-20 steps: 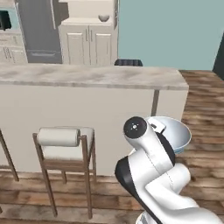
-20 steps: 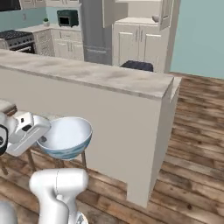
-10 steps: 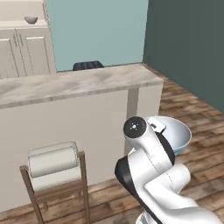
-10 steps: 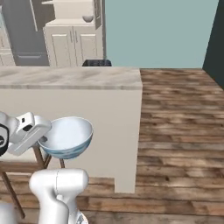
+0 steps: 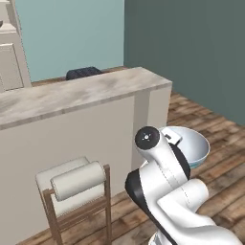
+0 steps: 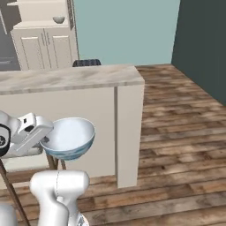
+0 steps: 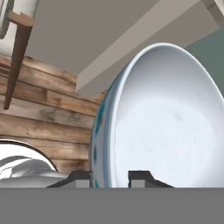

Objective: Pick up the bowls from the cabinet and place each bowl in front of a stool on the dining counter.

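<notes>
1. The gripper (image 7: 109, 177) was clamped on the rim of the blue-patterned bowl (image 6: 69, 137), low left in the right base view.
2. The grey bowl (image 6: 58, 20) sat on the cabinet (image 6: 42, 42) shelf, upper left.
3. The dining counter (image 6: 66, 78) crossed mid-frame.

White rounded arm (image 5: 177, 191) w/ black joints, dark disc cap, blk fingers (image 7: 141, 177).

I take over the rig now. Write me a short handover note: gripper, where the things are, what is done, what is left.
Gripper: shut on the rim of the white and blue bowl, held low in front of the dining counter.
Grey bowl: on the open shelf of the cabinet, far behind the counter.
Stool: stands at the counter's front.
Done: first bowl picked up.
Left: set it on the counter in front of a stool, then fetch and place the grey bowl.
</notes>
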